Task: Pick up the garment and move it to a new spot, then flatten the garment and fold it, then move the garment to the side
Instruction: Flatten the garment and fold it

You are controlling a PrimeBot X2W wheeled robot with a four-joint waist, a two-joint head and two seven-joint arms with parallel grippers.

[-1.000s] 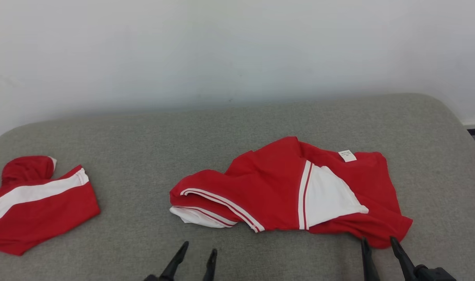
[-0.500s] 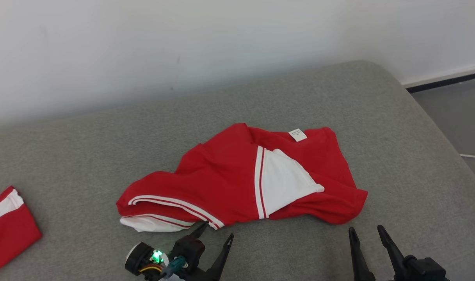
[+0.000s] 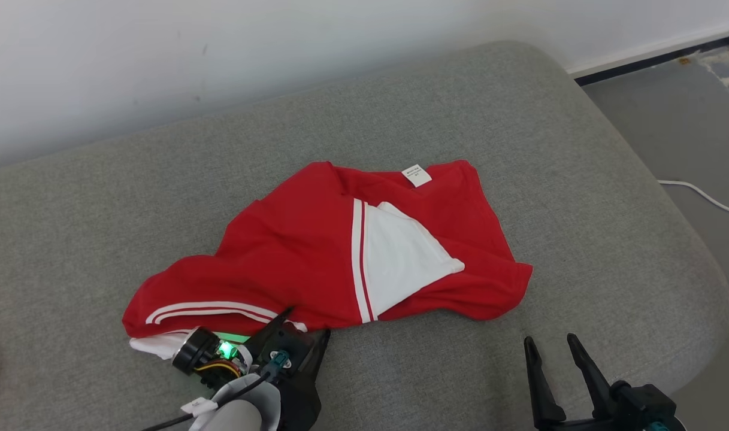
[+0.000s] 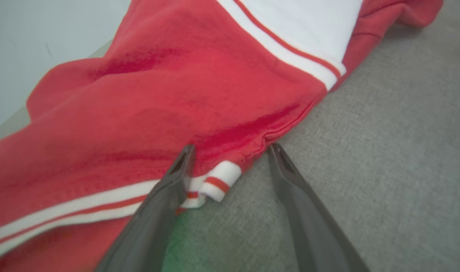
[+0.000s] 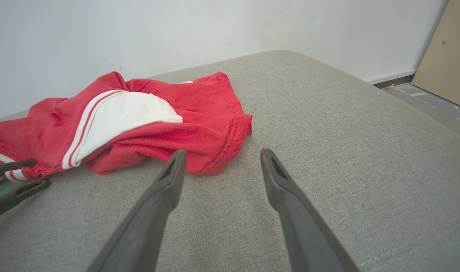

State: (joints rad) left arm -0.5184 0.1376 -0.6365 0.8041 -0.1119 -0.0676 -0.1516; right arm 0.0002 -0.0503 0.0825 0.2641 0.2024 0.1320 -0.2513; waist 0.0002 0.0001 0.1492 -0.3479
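Grey cushion (image 3: 100, 197) spreads across our head view, with a white wall (image 3: 160, 48) behind it and a floor (image 3: 669, 108) crossed by a white cable (image 3: 699, 196) off to our right. We see the red-and-white garment (image 3: 292, 251) lying crumpled near the middle of the cushion, its label (image 3: 417, 175) turned up at the far edge. Our left gripper (image 3: 308, 321) sits at the garment's near hem, fingers spread wide. Our right gripper (image 3: 548, 339) hovers just as wide over bare cushion, near the garment's right corner but apart from it, holding nothing.

From the left wrist we see the two fingers straddling a rolled striped cuff (image 4: 220, 181). One tip lies against the red cloth and the other at the hem's edge, with nothing pinched between them.

From the right wrist, our spread fingers frame bare cushion just short of the garment, and a tan board (image 5: 443, 56) stands at the far right
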